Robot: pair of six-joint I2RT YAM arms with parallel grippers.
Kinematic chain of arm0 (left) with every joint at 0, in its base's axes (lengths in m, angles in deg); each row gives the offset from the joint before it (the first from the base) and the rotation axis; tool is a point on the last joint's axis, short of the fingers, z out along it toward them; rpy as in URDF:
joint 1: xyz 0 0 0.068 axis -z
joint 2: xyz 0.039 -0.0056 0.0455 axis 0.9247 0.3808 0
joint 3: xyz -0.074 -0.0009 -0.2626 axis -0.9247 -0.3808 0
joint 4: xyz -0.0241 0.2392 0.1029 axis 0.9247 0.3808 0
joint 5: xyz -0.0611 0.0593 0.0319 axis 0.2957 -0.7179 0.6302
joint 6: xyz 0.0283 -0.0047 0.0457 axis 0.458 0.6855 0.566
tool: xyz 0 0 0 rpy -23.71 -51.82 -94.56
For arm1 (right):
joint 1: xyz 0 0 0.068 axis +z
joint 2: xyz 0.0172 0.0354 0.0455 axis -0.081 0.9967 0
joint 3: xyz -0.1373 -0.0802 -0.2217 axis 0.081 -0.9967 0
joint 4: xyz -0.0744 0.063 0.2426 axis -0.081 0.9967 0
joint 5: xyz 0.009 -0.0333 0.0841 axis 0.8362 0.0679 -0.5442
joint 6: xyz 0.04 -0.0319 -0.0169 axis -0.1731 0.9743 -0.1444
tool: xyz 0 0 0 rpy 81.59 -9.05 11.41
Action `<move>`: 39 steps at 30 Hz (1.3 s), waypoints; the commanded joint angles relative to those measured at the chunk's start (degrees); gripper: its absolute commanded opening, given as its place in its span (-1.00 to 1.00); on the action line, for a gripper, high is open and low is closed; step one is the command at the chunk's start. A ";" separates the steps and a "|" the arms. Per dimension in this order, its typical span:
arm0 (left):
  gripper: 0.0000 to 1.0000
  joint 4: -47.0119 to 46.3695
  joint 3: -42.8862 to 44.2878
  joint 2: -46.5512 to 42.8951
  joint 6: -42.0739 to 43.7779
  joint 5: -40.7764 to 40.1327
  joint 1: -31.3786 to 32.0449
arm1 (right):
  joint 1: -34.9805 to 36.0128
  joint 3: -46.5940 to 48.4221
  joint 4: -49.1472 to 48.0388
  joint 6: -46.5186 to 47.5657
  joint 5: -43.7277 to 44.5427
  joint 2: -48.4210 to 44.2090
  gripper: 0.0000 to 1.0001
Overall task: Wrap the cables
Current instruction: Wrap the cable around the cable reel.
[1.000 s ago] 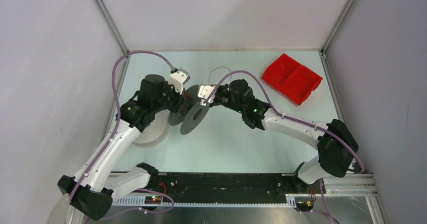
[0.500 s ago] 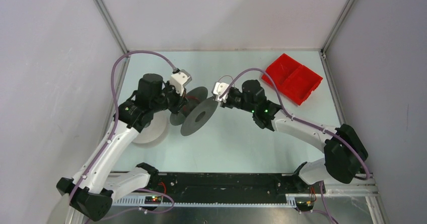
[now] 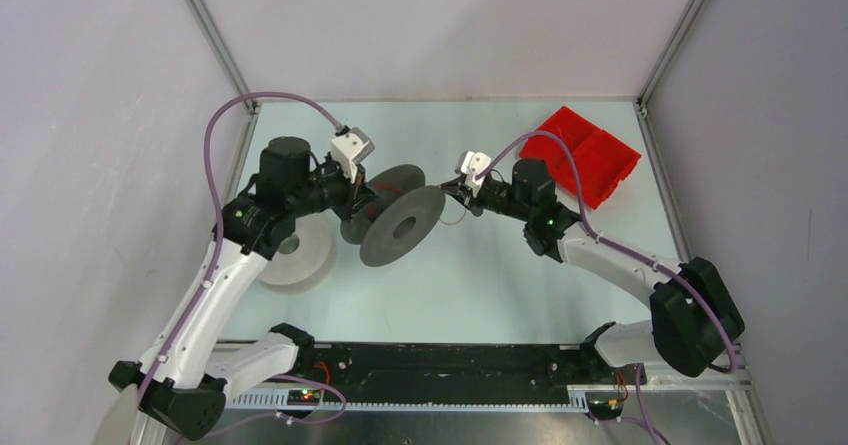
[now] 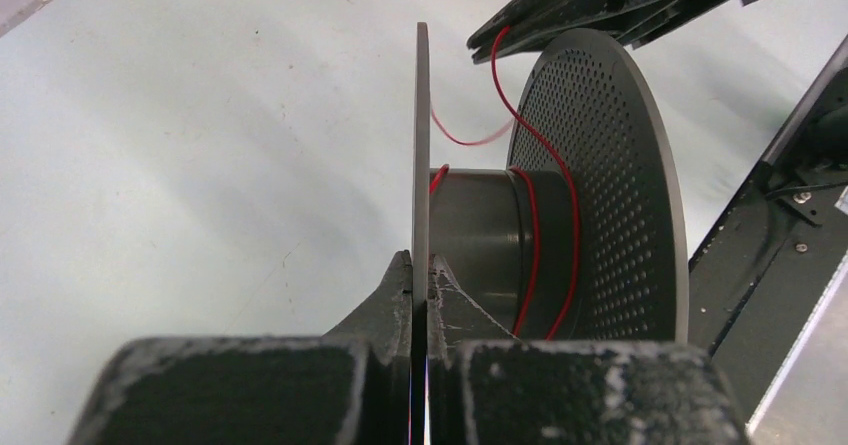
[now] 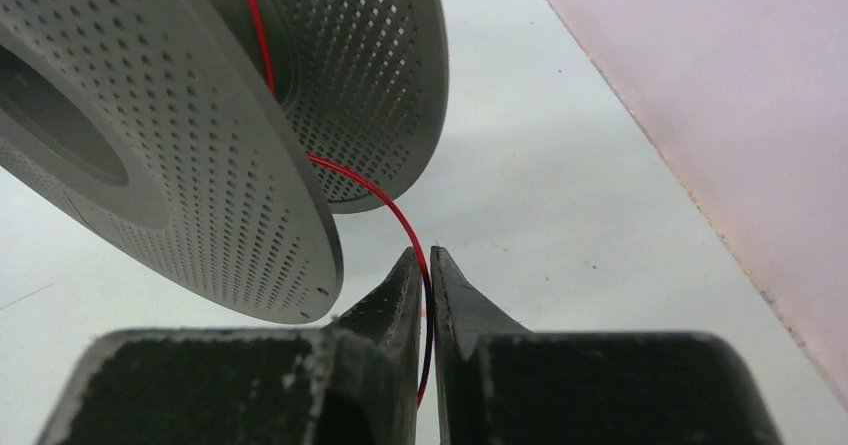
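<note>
**Left arm holds the spool; right arm holds its strand just to the right**

Over the pale table point(image 3: 480, 275), the left gripper point(image 4: 420, 265) is pressed together on the thin rim of one flange of the dark grey spool point(image 3: 402, 227), holding it clear of the surface. The spool's two perforated discs sit one behind the other, so its axle runs roughly near to far, tilted.

A thin red strand point(image 5: 385, 205) makes a few loose turns on the hub. It then leaves the gap between the flanges and curves rightward to the right gripper point(image 5: 425, 265), just beside the spool's right edge. Those jaws are almost together with the strand running down the slit between them, a light pinch at most.

Winding more on probably means the right gripper circling across the axle, staying in line with that gap.

A white spool point(image 3: 295, 255) lies flat at the left, and a red tray point(image 3: 580, 155) sits at the far right.
</note>
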 commanded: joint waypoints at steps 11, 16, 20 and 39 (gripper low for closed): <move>-1.00 -16.41 0.84 -4.21 -14.41 11.57 -7.30 | -3.90 -5.61 -13.13 -13.18 -9.34 -1.91 -0.77; -1.00 -21.47 -0.78 -5.79 -19.16 13.18 -9.47 | -4.61 -6.40 -16.16 -17.56 -12.05 -0.96 -0.76; -1.00 -26.34 -2.63 -6.91 -23.93 14.08 -11.38 | -4.74 -7.25 -19.86 -21.33 -13.86 -0.35 -0.75; -1.00 -48.85 -10.63 -9.22 -42.82 16.26 -16.74 | -5.02 -8.53 -40.76 -38.73 -15.50 6.61 -0.68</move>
